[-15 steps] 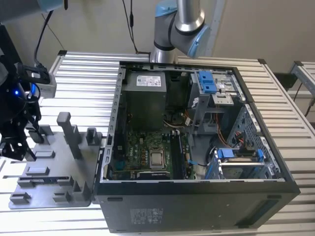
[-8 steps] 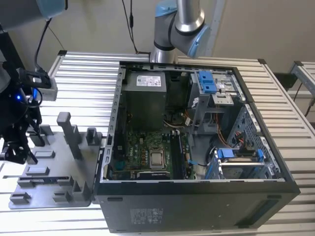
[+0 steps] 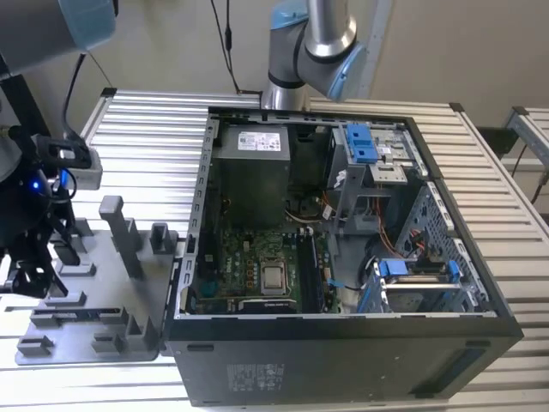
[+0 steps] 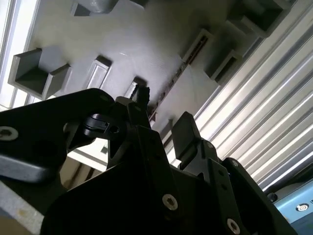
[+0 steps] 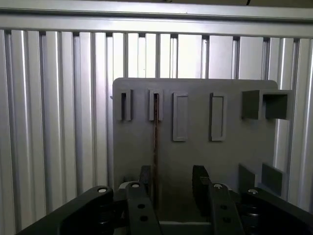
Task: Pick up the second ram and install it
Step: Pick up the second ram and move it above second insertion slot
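Grey blocks (image 5: 266,105) on a plate (image 5: 230,156) lie beyond the wide-open gripper (image 5: 172,188); beneath it, a thin dark ram (image 5: 156,147) stands edgewise.

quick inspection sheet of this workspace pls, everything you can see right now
surface: ribbed aluminium table, carrying all the items.
job's things: long thin dark memory stick standing on edge in a slot of the grey plastic fixture plate; open black computer case beside the plate, green motherboard exposed.
clutter: nothing seen.
grippers: black gripper open over the plate, the stick between its fingers, close to one, not clamped.
cables: black cables hanging by the wall; orange wires inside the case.
surroundings: pale wall behind the table.
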Robot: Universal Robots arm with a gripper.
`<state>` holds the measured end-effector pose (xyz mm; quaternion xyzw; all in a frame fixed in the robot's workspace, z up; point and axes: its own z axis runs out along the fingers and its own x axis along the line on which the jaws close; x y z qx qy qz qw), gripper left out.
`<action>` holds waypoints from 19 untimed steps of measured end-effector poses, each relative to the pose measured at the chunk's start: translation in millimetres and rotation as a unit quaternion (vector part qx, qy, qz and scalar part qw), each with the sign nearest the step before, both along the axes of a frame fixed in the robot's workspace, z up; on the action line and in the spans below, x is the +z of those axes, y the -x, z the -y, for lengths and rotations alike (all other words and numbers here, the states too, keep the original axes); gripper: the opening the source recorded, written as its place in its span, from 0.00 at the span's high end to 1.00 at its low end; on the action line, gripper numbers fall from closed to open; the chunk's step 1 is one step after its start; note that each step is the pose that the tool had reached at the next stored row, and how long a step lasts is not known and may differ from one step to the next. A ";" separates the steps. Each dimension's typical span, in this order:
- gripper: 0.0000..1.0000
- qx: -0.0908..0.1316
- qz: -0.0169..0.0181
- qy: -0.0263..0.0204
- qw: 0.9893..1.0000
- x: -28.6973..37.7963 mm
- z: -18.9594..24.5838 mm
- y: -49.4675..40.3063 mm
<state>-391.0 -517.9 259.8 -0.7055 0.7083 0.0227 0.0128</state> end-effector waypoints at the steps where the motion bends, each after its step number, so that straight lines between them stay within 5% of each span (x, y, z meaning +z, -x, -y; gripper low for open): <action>1: 0.52 0.000 0.000 0.000 1.000 -1.4 0.2 0.0; 19: 0.52 0.001 0.004 0.000 1.000 -28.5 0.6 5.3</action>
